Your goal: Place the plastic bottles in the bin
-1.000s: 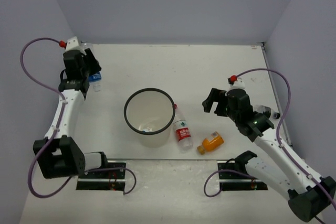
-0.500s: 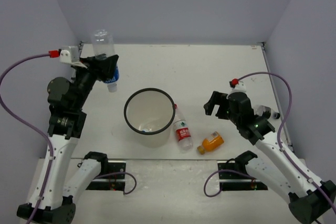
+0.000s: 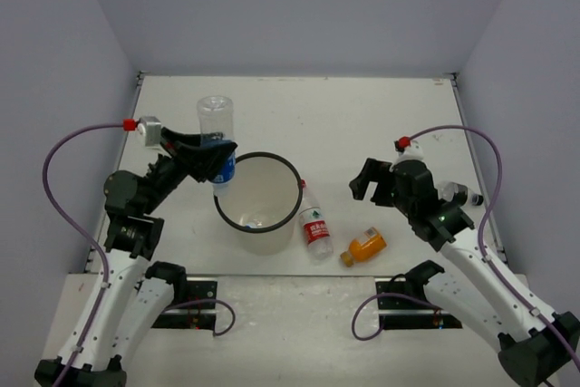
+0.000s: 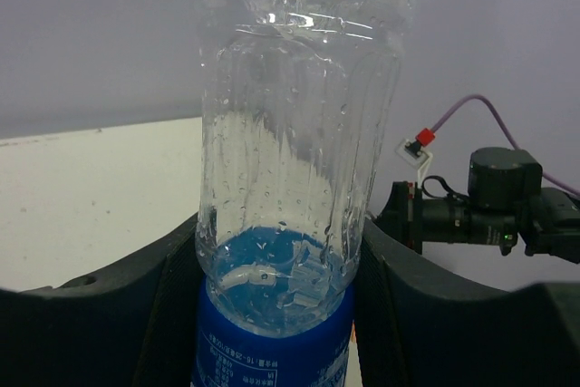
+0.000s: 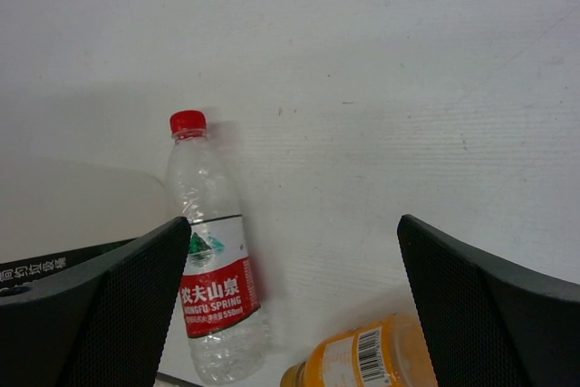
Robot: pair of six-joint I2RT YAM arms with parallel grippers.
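Pinching the bottle (image 3: 216, 117) base-up in the left gripper (image 3: 217, 162) at the bin (image 3: 258, 154) rim, with the right gripper (image 3: 371, 182) spread wide: centre over the opening before letting go.

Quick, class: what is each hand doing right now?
The left hand is closed on the blue-label bottle.
The right hand is open, holding nothing.

Left arm (image 3: 133, 224) and right arm (image 3: 471, 260): white link shells, black joint housings. A purple cable (image 3: 56, 178) loops off each, ending in a red connector (image 3: 130, 123) on a small white block just behind the tool. Right fingers (image 5: 109, 305) are black with fine mesh texture, left fingers (image 4: 118, 314) plain black. A green LED (image 3: 443, 217) sits behind the right tool.
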